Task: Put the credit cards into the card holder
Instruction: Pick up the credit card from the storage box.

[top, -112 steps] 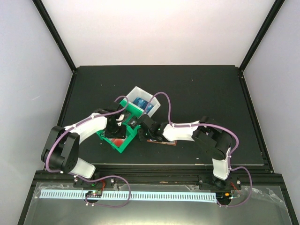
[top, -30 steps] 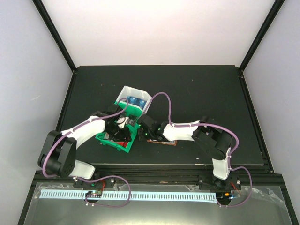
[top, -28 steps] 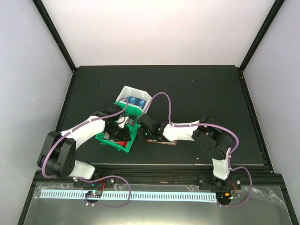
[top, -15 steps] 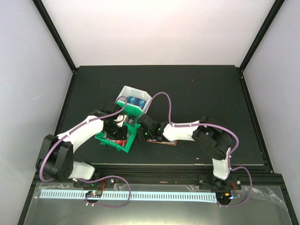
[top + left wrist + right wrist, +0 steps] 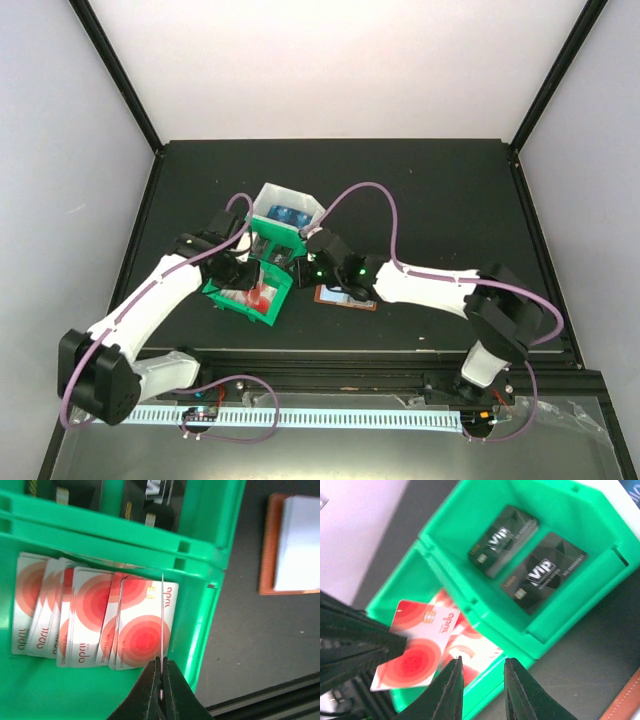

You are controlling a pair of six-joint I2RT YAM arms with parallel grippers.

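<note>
The left tool (image 5: 161, 667) clenches one red-and-white card (image 5: 417, 650) above the green tray (image 5: 125, 540), the right tool (image 5: 481, 664) hangs released, and the next move is to raise the card and hand it over to the right tool.

A robotics lab test cell. White panels (image 5: 330, 60) in black framing (image 5: 113, 70) wall a black table (image 5: 440, 190). A left arm (image 5: 150, 300) and a right arm (image 5: 430, 288) are bolted at its near edge.

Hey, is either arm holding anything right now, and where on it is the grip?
The left gripper pinches one red-and-white credit card by its edge, above the green tray. The right gripper is open, holding nothing.
</note>
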